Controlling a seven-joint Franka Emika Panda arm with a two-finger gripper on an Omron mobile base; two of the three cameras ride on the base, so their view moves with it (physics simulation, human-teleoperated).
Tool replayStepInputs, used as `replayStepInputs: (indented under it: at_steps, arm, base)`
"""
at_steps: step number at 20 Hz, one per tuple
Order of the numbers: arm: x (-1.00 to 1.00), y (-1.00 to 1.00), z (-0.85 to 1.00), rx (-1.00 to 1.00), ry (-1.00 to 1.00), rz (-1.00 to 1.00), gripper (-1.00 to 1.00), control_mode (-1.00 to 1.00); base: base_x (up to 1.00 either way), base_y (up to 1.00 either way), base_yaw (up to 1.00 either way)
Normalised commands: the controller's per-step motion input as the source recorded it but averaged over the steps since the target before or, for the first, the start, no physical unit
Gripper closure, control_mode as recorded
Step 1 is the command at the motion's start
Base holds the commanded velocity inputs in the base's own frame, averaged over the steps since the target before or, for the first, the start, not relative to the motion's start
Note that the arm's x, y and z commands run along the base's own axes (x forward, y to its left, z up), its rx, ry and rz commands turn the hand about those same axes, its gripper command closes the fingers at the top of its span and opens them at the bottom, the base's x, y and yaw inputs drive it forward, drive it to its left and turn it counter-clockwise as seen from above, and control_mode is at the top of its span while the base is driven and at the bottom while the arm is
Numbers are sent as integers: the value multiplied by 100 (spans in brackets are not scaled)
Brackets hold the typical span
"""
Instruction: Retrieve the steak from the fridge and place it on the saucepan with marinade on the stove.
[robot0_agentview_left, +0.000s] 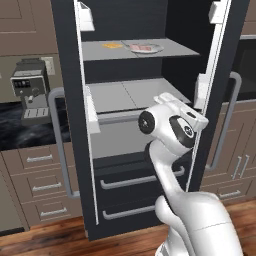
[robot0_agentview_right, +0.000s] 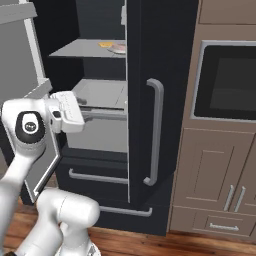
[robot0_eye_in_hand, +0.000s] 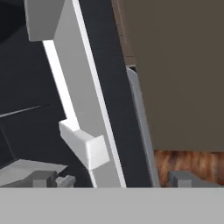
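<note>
Both fridge doors are swung open and we're parked in front with the arm raised at mid-shelf height. Steak sits on a pale plate on the upper shelf, toward its right half near the front edge; a flat orange-yellow item lies just left of it, apart. Pincer is spread wide and empty, tips flanking the right door's inner edge with its white bin close ahead. Saucepan and stove aren't in frame. Risks, as we judge it: the hand is near that door, so a careless lift toward the upper shelf could clip the bin or shove the door. Reaching in, we could snag the orange-yellow item instead, or drag the plate along if we close too low on the steak.
</note>
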Motion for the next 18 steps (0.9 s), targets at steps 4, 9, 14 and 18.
replayStepInputs:
  at_steps: [4,9,14,18]
  arm:
    - [38,-5,-6,0,-2,-14,-100,-100]
    - [31,-17,-3,0,-2,-16,-100,-100]
    - [33,-15,-14,0,-5,-16,-100,-100]
    - [36,-1,-11,0,-3,-13,-100,-100]
  base:
    - [0,0,0]
    - [0,0,0]
    - [0,0,0]
    - [0,0,0]
